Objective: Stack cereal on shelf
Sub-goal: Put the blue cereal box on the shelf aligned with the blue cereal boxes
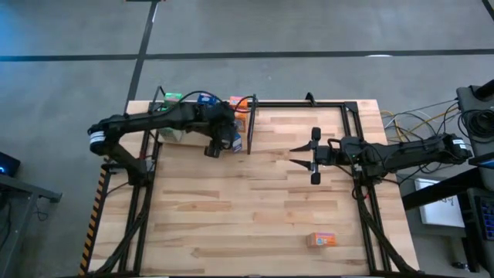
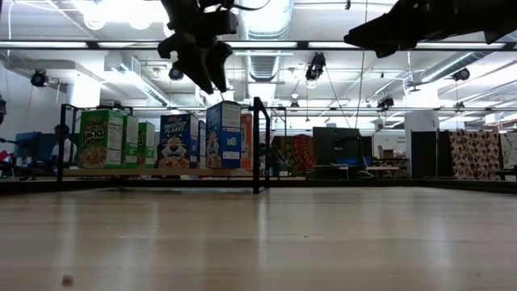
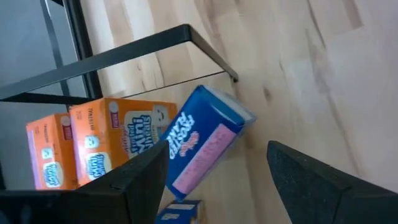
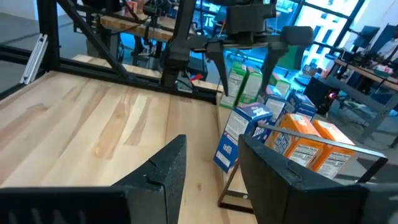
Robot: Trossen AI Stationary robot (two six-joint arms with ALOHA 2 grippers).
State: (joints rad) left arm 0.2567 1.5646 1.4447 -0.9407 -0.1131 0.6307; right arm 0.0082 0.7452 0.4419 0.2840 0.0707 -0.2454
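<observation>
The left gripper (image 1: 221, 145) hovers with fingers spread wide, empty, above a blue cereal box (image 3: 205, 148). The box seems tilted. The right gripper's (image 1: 302, 157) fingers are half-parted, empty.

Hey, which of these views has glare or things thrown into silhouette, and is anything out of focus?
Low view: ceiling lights blow out at the top, leaving the left gripper a dark silhouette, and the near tabletop is soft. Left wrist view: its own fingers are blurred, while the blue cereal box stays sharp.

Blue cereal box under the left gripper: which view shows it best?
The left wrist view: the blue box sits near the middle of the frame, tilted beside orange boxes. The low view shows it upright-looking and small; the right wrist view distant; the high view mostly hides it.
</observation>
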